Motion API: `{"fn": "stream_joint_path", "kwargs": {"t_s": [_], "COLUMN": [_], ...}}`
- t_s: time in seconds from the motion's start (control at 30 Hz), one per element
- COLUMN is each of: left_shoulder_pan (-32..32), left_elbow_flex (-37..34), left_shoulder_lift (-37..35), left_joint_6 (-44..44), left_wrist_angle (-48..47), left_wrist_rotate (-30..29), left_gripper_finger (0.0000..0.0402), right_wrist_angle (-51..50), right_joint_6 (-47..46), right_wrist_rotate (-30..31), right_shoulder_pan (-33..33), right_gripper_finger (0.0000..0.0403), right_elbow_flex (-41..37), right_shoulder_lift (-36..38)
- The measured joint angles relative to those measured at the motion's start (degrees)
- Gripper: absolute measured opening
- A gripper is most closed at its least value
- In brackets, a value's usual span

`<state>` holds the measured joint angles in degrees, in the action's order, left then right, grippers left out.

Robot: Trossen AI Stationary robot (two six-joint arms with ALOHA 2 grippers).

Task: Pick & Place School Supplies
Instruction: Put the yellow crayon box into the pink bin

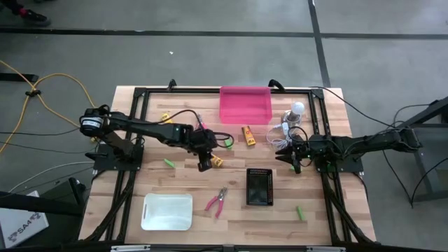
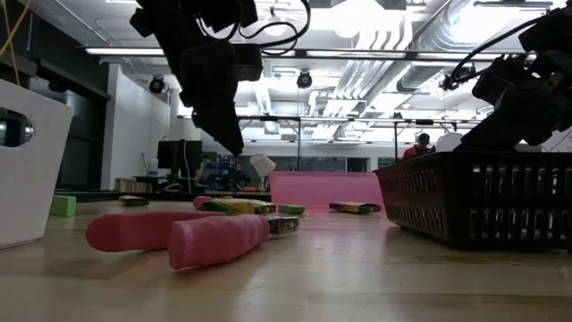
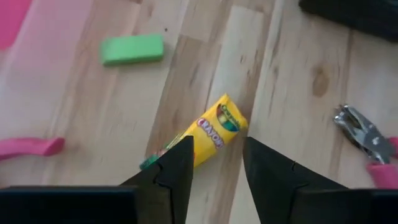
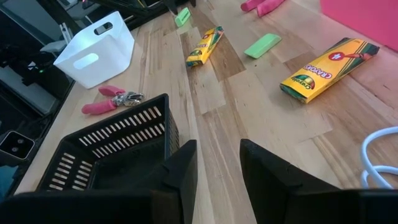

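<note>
lying tilted, a yellow crayon box (image 3: 208,134) under left hand (image 3: 214,168)

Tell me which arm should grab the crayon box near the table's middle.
Left. Its hand hangs open right above that crayon box, fingers straddling it. The right hand sits farther off, by the black basket.

The yellow crayon box (image 3: 208,132) reads "Crayons"; another yellow box (image 4: 328,69) reads "Crayola".

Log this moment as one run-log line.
left end effector: open over crayon box | right end effector: open, idle near black basket | nothing held
</note>
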<state>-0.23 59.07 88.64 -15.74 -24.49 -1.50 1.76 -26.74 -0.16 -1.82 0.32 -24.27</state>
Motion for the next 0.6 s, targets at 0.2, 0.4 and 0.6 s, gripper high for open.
{"fn": "stream_joint_path", "kwargs": {"t_s": [0.2,0.4,0.6], "left_shoulder_pan": [0.2,0.2,0.2], "left_elbow_flex": [0.0,0.0,0.0], "left_shoulder_lift": [0.2,0.2,1.0], "left_joint_6": [2.4,7.2,11.2], "left_wrist_angle": [0.2,0.1,0.4], "left_wrist_rotate": [0.1,0.2,0.2], "left_gripper_finger": [0.019,0.0242,0.028], "right_wrist_angle": [0.0,0.0,0.0], "right_joint_6": [0.0,0.0,0.0], "right_wrist_rotate": [0.0,0.0,0.0], "right_shoulder_pan": [0.0,0.0,0.0], "right_gripper_finger": [0.011,0.011,0.011], "right_elbow_flex": [0.0,0.0,0.0], "right_shoulder_lift": [0.0,0.0,0.0]}}
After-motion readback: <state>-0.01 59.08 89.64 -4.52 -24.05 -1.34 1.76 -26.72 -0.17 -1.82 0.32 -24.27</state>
